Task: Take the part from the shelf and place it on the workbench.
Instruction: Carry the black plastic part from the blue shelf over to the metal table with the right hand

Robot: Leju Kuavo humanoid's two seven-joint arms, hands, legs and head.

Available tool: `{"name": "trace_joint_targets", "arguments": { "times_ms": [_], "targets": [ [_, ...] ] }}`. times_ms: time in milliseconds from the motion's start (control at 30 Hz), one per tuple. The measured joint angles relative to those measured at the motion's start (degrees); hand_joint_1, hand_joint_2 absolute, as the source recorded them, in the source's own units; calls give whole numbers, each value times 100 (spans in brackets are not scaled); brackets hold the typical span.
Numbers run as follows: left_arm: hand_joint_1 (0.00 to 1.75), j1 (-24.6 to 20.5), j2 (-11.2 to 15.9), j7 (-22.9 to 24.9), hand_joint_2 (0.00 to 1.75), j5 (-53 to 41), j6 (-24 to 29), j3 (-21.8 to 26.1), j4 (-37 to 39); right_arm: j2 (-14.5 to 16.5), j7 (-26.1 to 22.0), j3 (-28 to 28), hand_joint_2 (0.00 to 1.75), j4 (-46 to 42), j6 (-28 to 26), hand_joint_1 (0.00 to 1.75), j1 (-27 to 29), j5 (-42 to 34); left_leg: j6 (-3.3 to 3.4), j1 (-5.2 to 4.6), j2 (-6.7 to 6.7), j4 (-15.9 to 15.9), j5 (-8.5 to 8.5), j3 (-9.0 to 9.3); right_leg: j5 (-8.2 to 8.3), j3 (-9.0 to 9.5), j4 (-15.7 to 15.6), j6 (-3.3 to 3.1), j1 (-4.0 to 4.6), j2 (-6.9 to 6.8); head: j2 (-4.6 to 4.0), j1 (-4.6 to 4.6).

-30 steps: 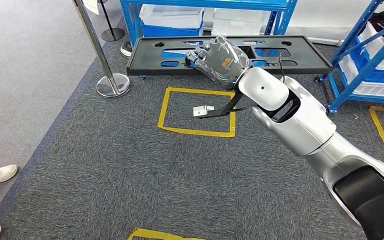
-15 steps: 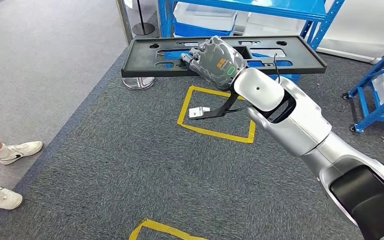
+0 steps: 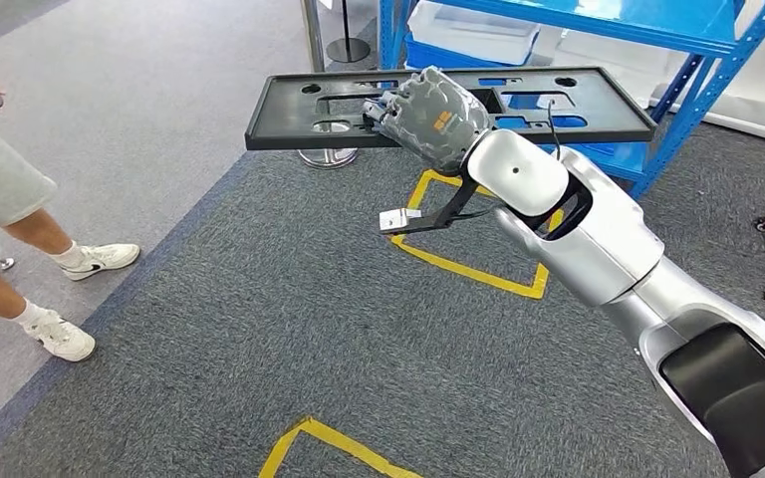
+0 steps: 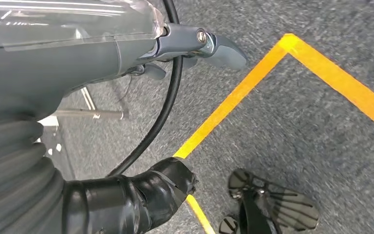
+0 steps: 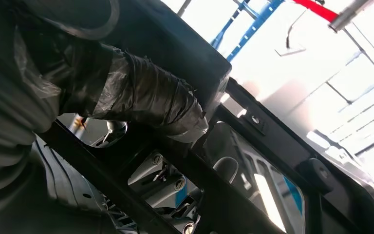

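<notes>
long flat black part (image 3: 598,112) with cutouts is up in the air, roughly level, carried out in front of the robot. right hand (image 3: 426,112) grips it near the middle of its near long edge, fingers hooked through one of the central cutouts, so the panel runs out to both sides of the hand about evenly; likely held there so it balances and doesn't tip. in the right wrist view the thumb, wrapped in black tape (image 5: 141,100), presses on the panel's rim and the darker fingers (image 5: 168,183) curl in through the opening from the other side, so it's a real clamp on the edge, not just resting.

left hand (image 4: 195,46) hangs low beside the body over carpet and a yellow tape line (image 4: 233,97); nothing in it that i can see, but whether the fingers are spread or curled i cannot tell.

beyond the right hand, past the part's far edge, stands the blue shelf (image 3: 657,25) with white bins; the part is already off it. below the hand lies a yellow floor square (image 3: 478,269) on grey carpet, and a steel post base (image 3: 327,156) shows under the part. a person (image 3: 5,199) in white shoes stands well off to the left of the hand.

judgement: carry phase, no workbench in sight yet, placing not yet done.
</notes>
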Motion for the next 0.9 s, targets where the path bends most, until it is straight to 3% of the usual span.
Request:
{"name": "trace_joint_targets", "arguments": {
  "times_ms": [67,167,233,300,333,367,400,467,533,600,667,733,800,867,900],
  "targets": [
    [0,-6,2,0,175,-1,0,4,0,1,-1,0,175,0,0,175,-15,-1,78,-53,92,-406,94,199,4,5,-11,49,20,-92,0,2],
    [0,3,1,0,175,-5,0,20,0,8,-2,0,175,-2,0,175,-25,-4,184,-60,-49,-494,160,203,7,34,-46,149,28,-173,0,4],
    [0,2,-3,0,175,-8,-2,29,0,4,-2,0,175,-3,1,175,-38,-7,259,-30,-136,-593,231,238,-180,-57,181,187,19,34,0,9],
    [0,-7,-6,0,175,-13,-5,34,0,-7,-3,1,175,1,7,175,-37,-13,302,-21,-233,-622,268,230,-551,-369,851,193,12,310,0,13],
    [0,-11,-6,0,175,-19,-7,39,0,-14,-4,2,175,3,13,175,-28,-19,310,-26,-293,-614,273,216,-697,-547,1220,196,14,371,0,13],
    [0,-10,-5,0,175,-28,-7,44,0,-20,-5,3,175,6,22,175,-16,-27,313,-31,-360,-600,274,205,-745,-664,1455,196,16,396,0,13],
    [0,-7,-4,2,175,-37,-7,52,0,-26,-7,4,175,8,31,175,-8,-36,313,-35,-433,-578,273,196,-665,-675,1462,192,16,407,0,13],
    [0,0,-3,8,175,-50,-7,70,0,-36,-7,8,175,9,43,175,-14,-52,296,-35,-578,-514,257,177,-264,-394,863,165,13,480,0,13],
    [0,-5,-9,14,175,-55,-6,81,0,-43,-6,13,175,8,44,175,-31,-60,252,-32,-703,-444,240,125,-20,-86,216,127,10,681,0,12],
    [0,-5,-15,17,175,-60,-3,85,0,-43,-5,27,175,5,46,175,-33,-63,187,-10,-812,-415,253,58,-14,-19,34,94,31,754,0,12],
    [0,16,-13,17,175,-61,-1,89,0,-18,4,52,175,0,50,175,-37,-61,118,4,-894,-414,269,17,22,-9,-17,45,26,622,0,13],
    [0,28,-15,16,175,-68,0,91,0,21,20,80,175,-5,58,175,-60,-49,58,-15,-702,-203,127,-94,57,27,-82,-24,-9,488,0,-12],
    [0,14,-10,8,175,-89,1,91,0,40,31,96,175,-6,72,175,-90,-40,-1,-7,-364,453,-216,-408,68,43,-109,-62,-8,360,0,-39],
    [0,2,-1,-2,175,-110,2,91,0,46,38,102,175,-6,83,175,-103,-39,-45,24,-227,1099,-444,-728,63,42,-108,-64,3,224,0,-40],
    [0,2,0,-3,175,-117,2,91,0,48,41,104,175,-6,90,175,-105,-41,-55,35,-208,1157,-412,-758,58,44,-108,-61,4,156,0,-40]
  ]
}}
